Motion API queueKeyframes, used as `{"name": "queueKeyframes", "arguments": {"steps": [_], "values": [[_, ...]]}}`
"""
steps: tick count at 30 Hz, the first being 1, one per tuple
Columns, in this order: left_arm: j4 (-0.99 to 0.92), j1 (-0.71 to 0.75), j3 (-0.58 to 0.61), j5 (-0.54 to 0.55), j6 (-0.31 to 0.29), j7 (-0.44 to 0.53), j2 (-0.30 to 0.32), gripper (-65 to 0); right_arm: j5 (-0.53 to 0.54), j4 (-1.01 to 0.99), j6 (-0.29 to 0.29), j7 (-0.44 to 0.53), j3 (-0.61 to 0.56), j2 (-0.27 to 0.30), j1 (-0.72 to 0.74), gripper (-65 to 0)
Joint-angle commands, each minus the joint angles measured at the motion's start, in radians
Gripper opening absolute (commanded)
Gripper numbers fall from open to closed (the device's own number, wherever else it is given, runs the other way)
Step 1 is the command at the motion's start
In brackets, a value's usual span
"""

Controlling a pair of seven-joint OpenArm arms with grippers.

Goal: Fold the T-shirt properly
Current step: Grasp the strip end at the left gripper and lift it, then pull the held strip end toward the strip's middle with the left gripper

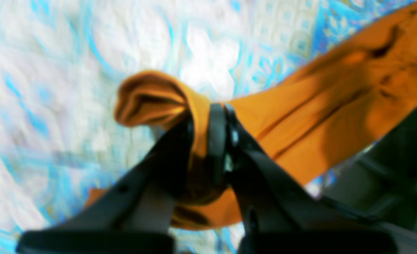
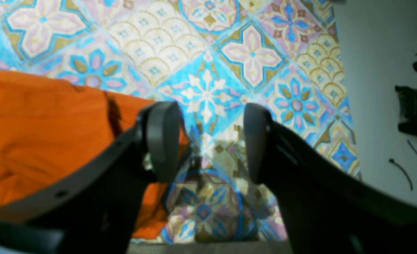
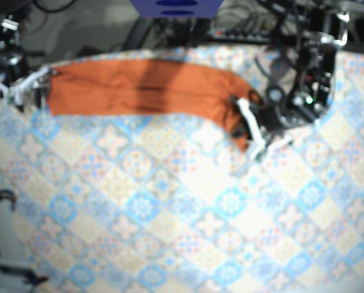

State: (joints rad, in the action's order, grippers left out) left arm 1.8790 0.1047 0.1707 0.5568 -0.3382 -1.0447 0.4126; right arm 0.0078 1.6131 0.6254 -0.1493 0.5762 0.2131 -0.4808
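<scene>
- T-shirt (image 3: 139,88), orange, laid out as a long narrow band across the far part of the table in the base view; flat along most of its length, bunched and raised at the end on that view's right
- Beneath it, patterned tablecloth (image 3: 169,213) of blue, cream and pink tiles, bare over the whole near part
- Tight clamp of the left gripper (image 1: 217,120) on a gathered fold of the shirt; fabric pinched between the two black fingers, a rounded lump bulging past the tips, the remainder running off to the upper right of the wrist view in long creases; cloth below blurred
- Seen from above, same gripper at the band's right end, fingers angled toward the near side
- Partial opening of the right gripper (image 2: 208,141), only tile pattern between the fingers; one finger at the shirt's edge, contact impossible to judge; the other over bare cloth
- Shirt edge in that wrist view smooth, with one short dark crease near the corner; grey floor (image 2: 377,88) past the table's edge, black scraps on it
- From above, right gripper at the band's left end, near the far corner of the table
</scene>
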Motion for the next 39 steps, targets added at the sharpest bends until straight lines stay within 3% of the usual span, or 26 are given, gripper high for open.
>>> {"name": "queueKeyframes", "arguments": {"steps": [1, 15, 21, 32, 39], "values": [[0.032, -0.026, 0.022, -0.034, 0.003, 0.017, 0.009, -65.0, 0.016, 0.025, -0.005, 0.023, 0.011, 0.004, -0.005, -36.1], [0.055, -0.11, 0.433, -0.45, 0.006, 0.082, 0.001, -65.0, 0.016, 0.059, -0.005, 0.021, 0.024, -0.065, -0.009, -36.1], [0.052, -0.121, 0.596, -0.64, 0.006, 0.09, -0.068, -65.0, 0.016, 0.059, -0.005, 0.021, 0.024, -0.086, -0.016, -36.2], [-0.054, -0.171, 0.691, -0.705, 0.006, 0.09, -0.189, -65.0, 0.014, 0.072, -0.005, 0.026, 0.024, -0.108, -0.049, -36.3], [-0.147, -0.181, 0.732, -0.705, 0.006, 0.151, -0.199, -65.0, 0.014, 0.072, -0.005, 0.026, 0.023, -0.108, -0.051, -36.4]]}}
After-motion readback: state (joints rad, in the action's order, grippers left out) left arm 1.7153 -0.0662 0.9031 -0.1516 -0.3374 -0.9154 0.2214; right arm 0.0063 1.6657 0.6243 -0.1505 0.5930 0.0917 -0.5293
